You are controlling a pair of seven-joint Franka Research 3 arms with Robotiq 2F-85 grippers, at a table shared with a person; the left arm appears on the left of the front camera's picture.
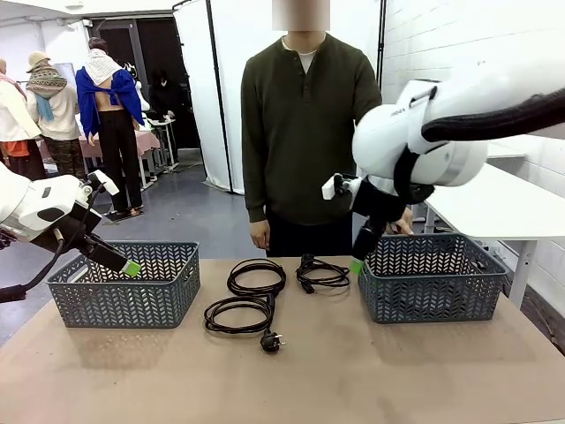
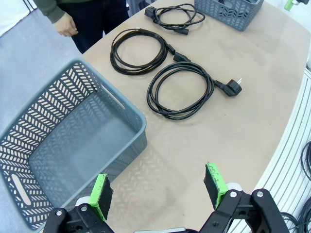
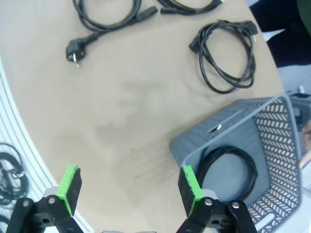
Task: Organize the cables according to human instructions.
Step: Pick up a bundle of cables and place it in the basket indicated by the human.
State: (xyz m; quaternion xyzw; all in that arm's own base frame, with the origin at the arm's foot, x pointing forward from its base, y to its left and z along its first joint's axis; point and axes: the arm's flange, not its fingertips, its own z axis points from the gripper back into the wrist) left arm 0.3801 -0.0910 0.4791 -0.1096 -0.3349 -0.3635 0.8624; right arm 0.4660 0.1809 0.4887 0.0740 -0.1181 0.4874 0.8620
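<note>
Three round black cable coils (image 1: 238,314) on table (image 1: 397,371); left tool (image 2: 158,187), right tool (image 3: 129,182) released.

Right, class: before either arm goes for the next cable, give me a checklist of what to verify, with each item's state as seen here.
1. Left jaws open: ok, green pads apart over the edge of the left basket.
2. Right jaws open and holding nothing: ok.
3. Cables within reach: ok, three cables lie on the table between the baskets.
4. Room in the right basket: ok, one cable lies inside.
5. Instruction given: cannot tell; one of the person's hands hangs at the side, the other is at the back rim of the right basket, perhaps pointing to it.
</note>
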